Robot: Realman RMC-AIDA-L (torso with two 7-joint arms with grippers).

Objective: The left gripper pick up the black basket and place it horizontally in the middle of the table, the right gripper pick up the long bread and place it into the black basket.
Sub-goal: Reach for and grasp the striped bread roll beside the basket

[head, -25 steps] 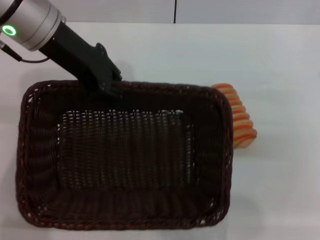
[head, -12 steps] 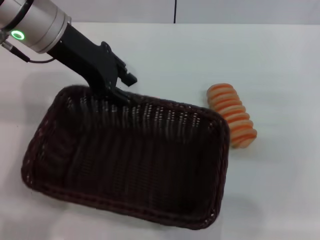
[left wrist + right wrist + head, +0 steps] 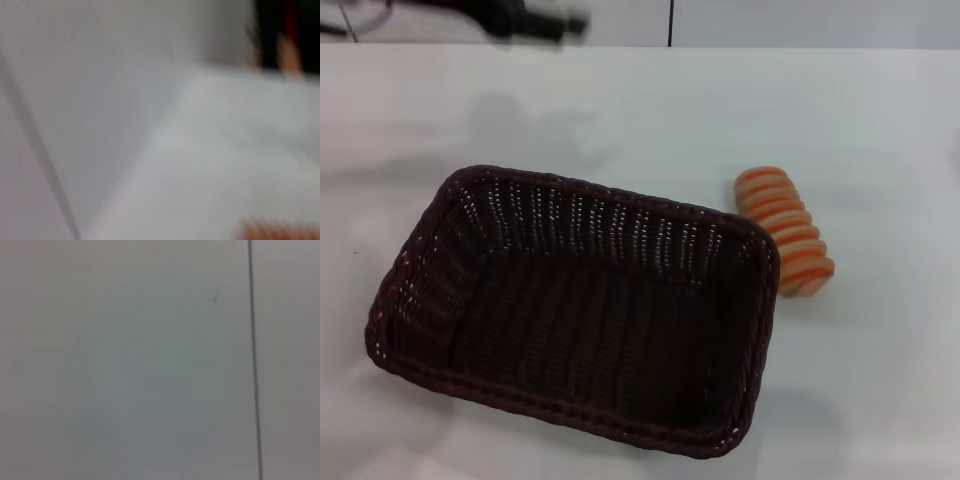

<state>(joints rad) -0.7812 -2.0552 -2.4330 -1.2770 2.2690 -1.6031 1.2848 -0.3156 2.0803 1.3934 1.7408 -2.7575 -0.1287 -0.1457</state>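
Note:
The black basket (image 3: 580, 310) rests on the white table (image 3: 650, 110), left of the middle, with its long side running roughly across and slightly skewed. It holds nothing. The long bread (image 3: 786, 244), cream with orange stripes, lies on the table just beyond the basket's right end, with no gap showing. My left gripper (image 3: 542, 22) is a blurred dark shape at the left top edge of the head view, well clear of the basket. The right gripper is out of view. The left wrist view is too blurred to place anything.
Bare white tabletop stretches behind the basket and to the right of the bread. A wall with a thin dark vertical seam (image 3: 671, 22) stands behind the table's far edge. The right wrist view shows only a plain pale surface with a dark line (image 3: 255, 360).
The left gripper has let go of the basket's far rim and pulled up and away toward the back. The basket has settled flat on the table; the bread is now fully uncovered.

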